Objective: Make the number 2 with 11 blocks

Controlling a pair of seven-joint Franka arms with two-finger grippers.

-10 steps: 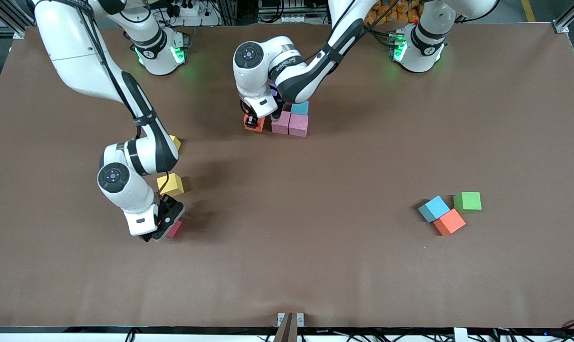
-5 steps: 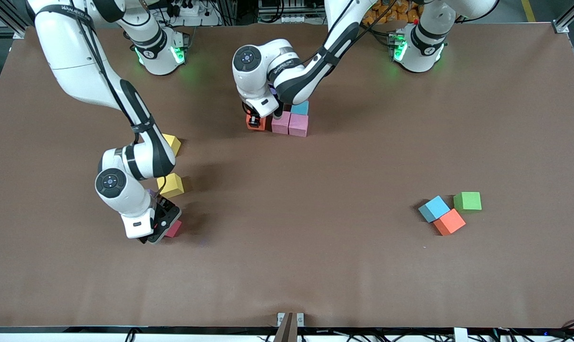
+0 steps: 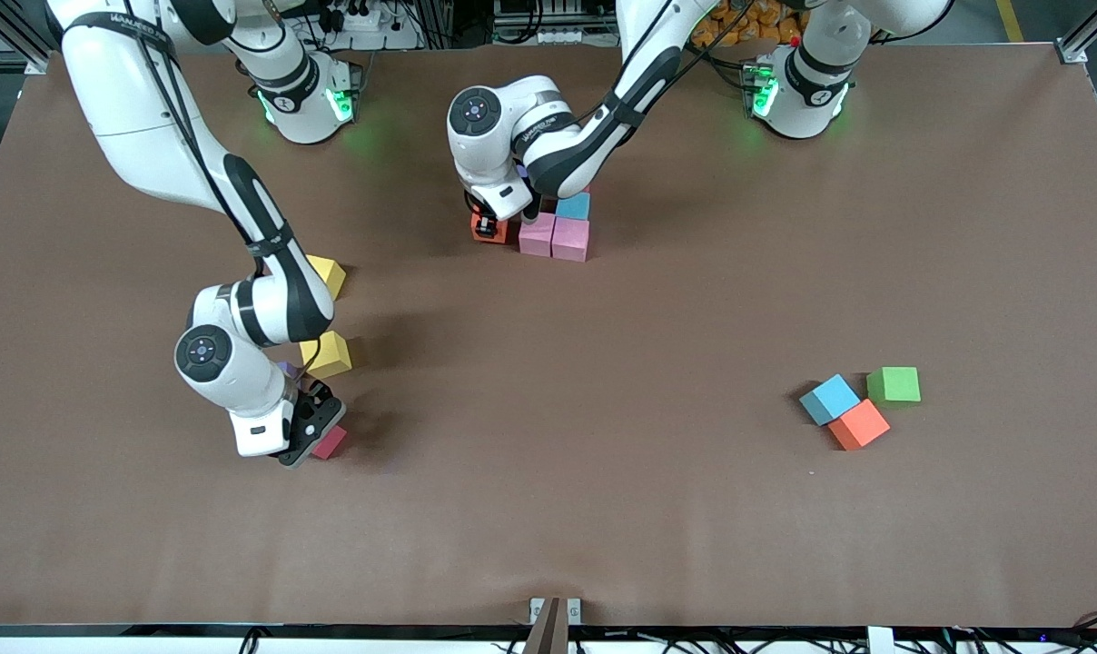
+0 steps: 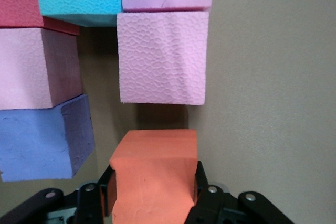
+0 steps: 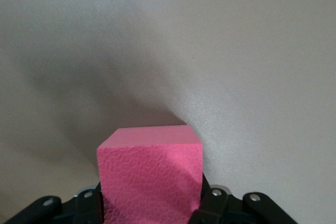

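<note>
**Block count, both grippers busy**

Right gripper is closing on one red block, low at the right arm's end of the table, with two yellow blocks near it. Left gripper squeezes one orange block just beside the started number 2: three pink, one blue, one red, one purple. Toward the left arm's end sit one loose blue block, one loose orange block and one green cube

A brown table fills nearly the whole frame, its surface matte and evenly lit, with soft shadows. Along the top edge run metal frame rails at the upper right corner, a power strip and tangled cables at upper centre. A yellow floor line shows at upper right. At bottom centre sits a small metal bracket; dark cables trail along the bottom edge.
</note>
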